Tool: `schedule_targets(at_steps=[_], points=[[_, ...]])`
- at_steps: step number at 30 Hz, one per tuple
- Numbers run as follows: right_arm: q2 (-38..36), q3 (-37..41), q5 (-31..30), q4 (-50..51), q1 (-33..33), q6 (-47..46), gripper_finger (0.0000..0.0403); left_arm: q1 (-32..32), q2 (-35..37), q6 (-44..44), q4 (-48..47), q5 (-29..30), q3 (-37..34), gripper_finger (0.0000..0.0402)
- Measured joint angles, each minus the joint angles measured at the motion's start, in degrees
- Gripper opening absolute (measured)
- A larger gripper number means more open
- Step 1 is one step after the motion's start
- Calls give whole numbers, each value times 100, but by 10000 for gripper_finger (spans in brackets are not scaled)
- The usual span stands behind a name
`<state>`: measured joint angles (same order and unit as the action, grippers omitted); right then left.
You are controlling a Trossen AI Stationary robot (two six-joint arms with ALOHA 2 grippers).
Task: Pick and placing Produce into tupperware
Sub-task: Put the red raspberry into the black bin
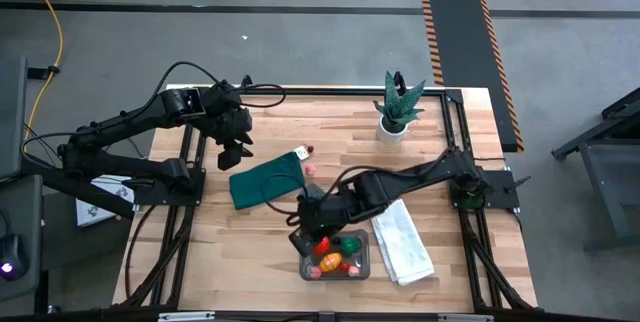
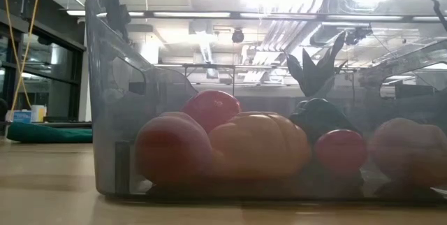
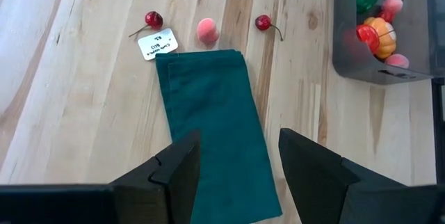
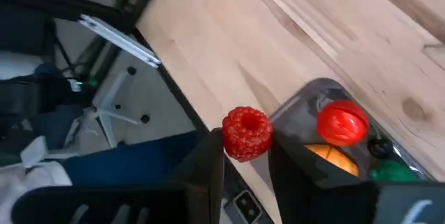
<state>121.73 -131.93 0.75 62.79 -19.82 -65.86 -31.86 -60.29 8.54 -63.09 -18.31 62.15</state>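
The wooden worktop (image 1: 250, 252) carries a dark green cloth (image 1: 265, 182) near its middle and a folded white towel (image 1: 403, 242) at the near right. Just left of the towel sits the clear grey container (image 1: 335, 260), shallow and round-cornered, holding orange, red, green and pink toy produce (image 2: 258, 144). Only the right wrist view shows the right gripper (image 4: 243, 156) pinching a red raspberry (image 4: 246, 133) beside the container's corner. The left gripper (image 3: 238, 158) hangs over the cloth, jaws apart and empty; two cherries (image 3: 153, 20) and a pink fruit (image 3: 206, 30) lie past it
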Motion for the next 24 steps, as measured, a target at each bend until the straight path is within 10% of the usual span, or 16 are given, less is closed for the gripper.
schedule_targets(at_steps=[24], points=[[-211,-210,-1176,2024,-1105,1537,78,0,0,-1206,195,-7,2,182]])
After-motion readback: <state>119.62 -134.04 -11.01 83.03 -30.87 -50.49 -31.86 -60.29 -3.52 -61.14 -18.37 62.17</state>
